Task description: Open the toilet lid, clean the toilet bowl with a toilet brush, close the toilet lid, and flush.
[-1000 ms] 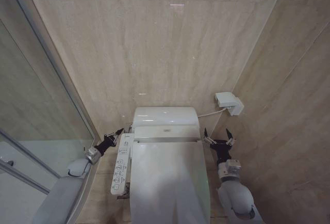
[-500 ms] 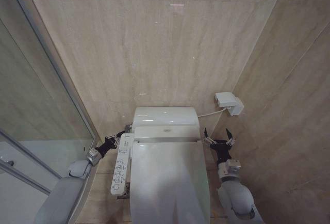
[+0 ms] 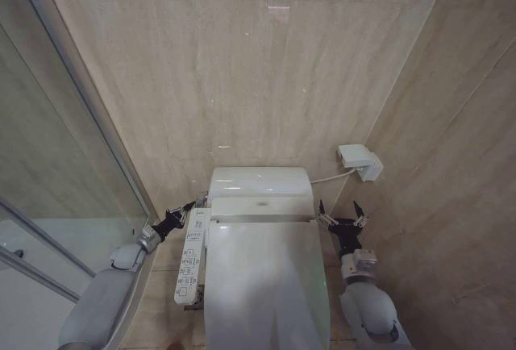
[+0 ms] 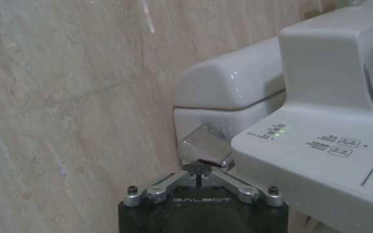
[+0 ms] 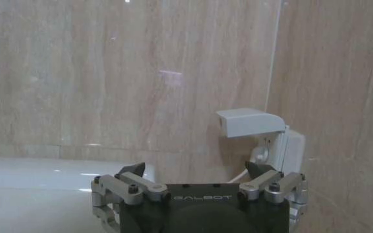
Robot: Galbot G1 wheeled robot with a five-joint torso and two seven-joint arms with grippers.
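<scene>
The toilet lid [image 3: 262, 281] lies shut over the toilet bowl, which is hidden beneath it. The toilet brush is out of view. My left gripper [image 3: 189, 209] is at the left side of the white tank [image 3: 260, 181], just past the far end of the button panel [image 3: 190, 257]. In the left wrist view this gripper [image 4: 200, 170] is shut, its tips touching a chrome flush lever [image 4: 205, 142] on the tank's [image 4: 228, 85] side. My right gripper [image 3: 339, 214] hangs open on the right of the toilet, holding nothing; the right wrist view shows it [image 5: 196, 171] with jaws spread.
A glass shower screen [image 3: 56, 197] and white tray close off the left. A white wall socket box [image 3: 359, 161] with a cable sits right of the tank, also seen as a socket box [image 5: 254, 125] ahead of the right gripper. Marble walls leave narrow gaps beside the toilet.
My left gripper has edged in toward the tank's side and the lever. The right arm has stayed still.
</scene>
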